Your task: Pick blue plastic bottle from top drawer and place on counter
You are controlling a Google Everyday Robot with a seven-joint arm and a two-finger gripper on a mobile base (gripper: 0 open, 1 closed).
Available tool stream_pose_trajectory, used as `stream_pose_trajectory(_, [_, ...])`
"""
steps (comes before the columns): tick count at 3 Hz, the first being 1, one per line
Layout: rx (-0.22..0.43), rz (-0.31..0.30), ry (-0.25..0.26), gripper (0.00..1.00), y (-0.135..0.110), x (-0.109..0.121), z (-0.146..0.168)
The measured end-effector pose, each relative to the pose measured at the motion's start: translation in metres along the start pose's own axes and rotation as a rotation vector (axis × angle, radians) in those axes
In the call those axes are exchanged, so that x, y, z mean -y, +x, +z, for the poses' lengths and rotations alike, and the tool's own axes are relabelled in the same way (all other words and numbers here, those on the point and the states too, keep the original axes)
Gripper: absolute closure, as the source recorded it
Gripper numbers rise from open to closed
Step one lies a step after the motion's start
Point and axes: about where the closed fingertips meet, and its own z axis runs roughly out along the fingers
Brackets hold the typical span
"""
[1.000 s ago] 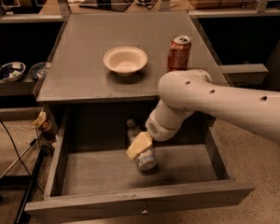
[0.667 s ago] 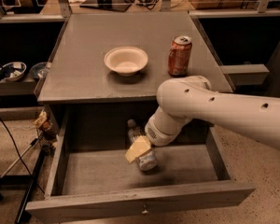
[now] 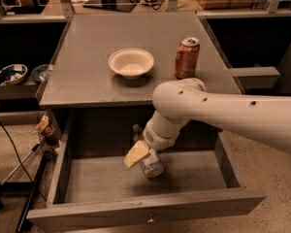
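Since a second ago the arm point(image 3: 223, 113) has slid a little to the picture's left and dipped lower over the drawer, while the bottle point(image 3: 153, 168) looks to be pretty much where it was. It's lying on its side on the drawer point(image 3: 136, 211) floor, around the middle, running roughly front to back with what looks like its white cap toward the rear wall. You only see bits of it: a clear, pale body and a whitish label end poking out nearest the camera, the rest is covered. The gripper point(image 3: 141, 157) is right down on top of it, with a yellowish pad showing on the left side of the bottle, but honestly I can't tell whether it's clamped on or just sitting around it. The drawer is pulled wide open, small knob point(image 3: 149, 221) on the front panel. Up on the counter point(image 3: 87, 76) there's a white bowl point(image 3: 131, 62) near the middle and a red-orange can point(image 3: 186, 57) standing upright just to its right.
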Motion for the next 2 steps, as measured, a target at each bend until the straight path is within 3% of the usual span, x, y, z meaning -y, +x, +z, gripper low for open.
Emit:
stream_pose_trajectory(1, [0.0, 0.0, 0.0, 0.0, 0.0, 0.0, 0.0])
stream_pose_trajectory(2, [-0.022, 0.024, -0.028, 0.0, -0.002, 0.003, 0.026])
